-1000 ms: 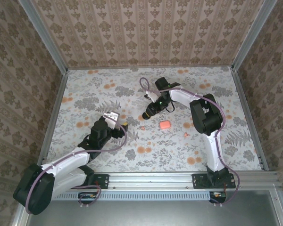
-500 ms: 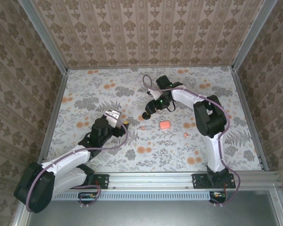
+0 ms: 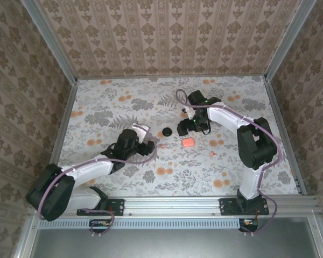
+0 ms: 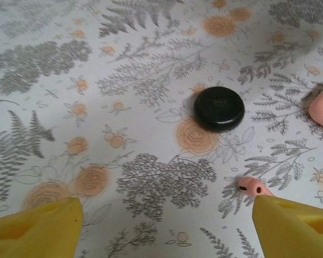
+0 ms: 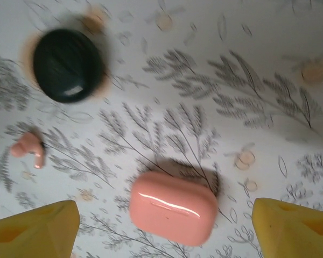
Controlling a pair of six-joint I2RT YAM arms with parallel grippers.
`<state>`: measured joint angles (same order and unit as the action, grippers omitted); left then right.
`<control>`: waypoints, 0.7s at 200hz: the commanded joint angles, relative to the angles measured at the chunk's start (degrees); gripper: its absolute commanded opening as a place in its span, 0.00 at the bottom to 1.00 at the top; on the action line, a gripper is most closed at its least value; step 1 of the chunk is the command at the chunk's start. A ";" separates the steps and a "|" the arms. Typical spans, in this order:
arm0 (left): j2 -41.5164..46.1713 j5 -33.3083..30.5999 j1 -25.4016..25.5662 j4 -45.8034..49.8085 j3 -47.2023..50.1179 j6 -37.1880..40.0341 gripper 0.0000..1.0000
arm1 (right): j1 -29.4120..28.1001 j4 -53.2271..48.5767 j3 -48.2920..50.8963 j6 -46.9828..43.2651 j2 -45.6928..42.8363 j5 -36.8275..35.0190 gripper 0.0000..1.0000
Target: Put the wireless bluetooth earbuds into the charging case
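The salmon-pink charging case (image 5: 173, 207) lies lid shut on the flowered table, between the yellow fingers of my open right gripper (image 5: 164, 236), which hovers over it untouched. From above, the case (image 3: 188, 142) sits just below the right gripper (image 3: 184, 129). One tiny pink earbud (image 4: 253, 186) lies on the table just beyond my left gripper's right finger (image 4: 293, 226). The left gripper (image 4: 164, 231) is open and holds nothing. That earbud (image 3: 162, 145) lies beside the left gripper (image 3: 149, 146). A second earbud (image 3: 212, 153) lies right of the case.
A flat black round disc (image 3: 166, 131) rests on the table between the two grippers, also seen as the disc (image 4: 219, 108) ahead of the left fingers and the disc (image 5: 67, 65) at upper left. Patterned walls and metal rails enclose the table.
The right gripper has opened and shifted right to over the case, and the black disc now lies on the table. The left gripper has moved right toward the earbud.
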<state>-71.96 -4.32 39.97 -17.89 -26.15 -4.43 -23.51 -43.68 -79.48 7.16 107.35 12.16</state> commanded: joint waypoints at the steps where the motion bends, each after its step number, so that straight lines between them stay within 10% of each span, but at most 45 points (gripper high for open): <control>1: -2.64 -0.59 1.48 3.00 -3.24 -1.64 0.83 | 0.06 -4.39 0.78 2.52 1.15 -3.20 0.86; 140: -3.27 -3.27 2.35 3.76 -4.08 -0.74 0.83 | -4.17 -7.95 -2.10 4.17 8.86 -7.05 0.87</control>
<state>-76.01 -6.50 42.09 -15.27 -28.93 -4.86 -27.20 -48.40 -79.64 10.11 114.06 8.47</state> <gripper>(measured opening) 0.826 0.879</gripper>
